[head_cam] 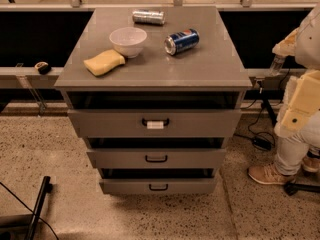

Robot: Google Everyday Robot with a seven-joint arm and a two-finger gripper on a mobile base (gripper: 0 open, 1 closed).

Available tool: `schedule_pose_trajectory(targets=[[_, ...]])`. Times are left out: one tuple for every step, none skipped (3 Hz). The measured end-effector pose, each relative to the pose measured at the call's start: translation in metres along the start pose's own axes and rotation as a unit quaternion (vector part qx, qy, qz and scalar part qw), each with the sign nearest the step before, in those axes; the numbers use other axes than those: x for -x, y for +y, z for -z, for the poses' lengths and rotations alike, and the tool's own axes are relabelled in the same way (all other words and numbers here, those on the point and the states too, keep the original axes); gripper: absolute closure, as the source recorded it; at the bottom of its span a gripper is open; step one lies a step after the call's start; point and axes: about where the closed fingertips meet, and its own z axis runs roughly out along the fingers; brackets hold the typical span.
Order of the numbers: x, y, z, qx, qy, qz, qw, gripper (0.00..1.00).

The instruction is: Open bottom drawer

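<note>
The grey cabinet (150,69) has three drawers. The bottom drawer (185,186) is the lowest and narrowest-looking, with a plain grey front and a small black loop handle (158,187). Its front sits in line under the others, with a dark gap above it. The middle drawer (195,158) and the top drawer with a white label (155,125) are above it. My gripper (278,63) is at the right edge of the view, beside the cabinet's top right corner, high above and far to the right of the bottom drawer's handle. It holds nothing that I can see.
On the cabinet top lie a white bowl (128,40), a yellow sponge (103,62), a silver can (148,17) and a blue can (182,41), both on their sides. A person's leg and tan shoe (269,174) and cables (260,141) are at the right. A black pole (39,204) lies lower left.
</note>
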Motion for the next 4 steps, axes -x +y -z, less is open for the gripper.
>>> schedule_pose_trajectory(targets=[[0.000,0.000,-0.004,0.005,-0.004,0.000,1.0000,0.00],[0.003,-0.002,-0.045,0.049,-0.034,0.000,0.9982,0.00],[0.011,0.012,-0.086,0.050,-0.039,0.010,0.9979,0.00],[0.025,0.048,-0.162,0.075,-0.070,0.043,0.9938,0.00]])
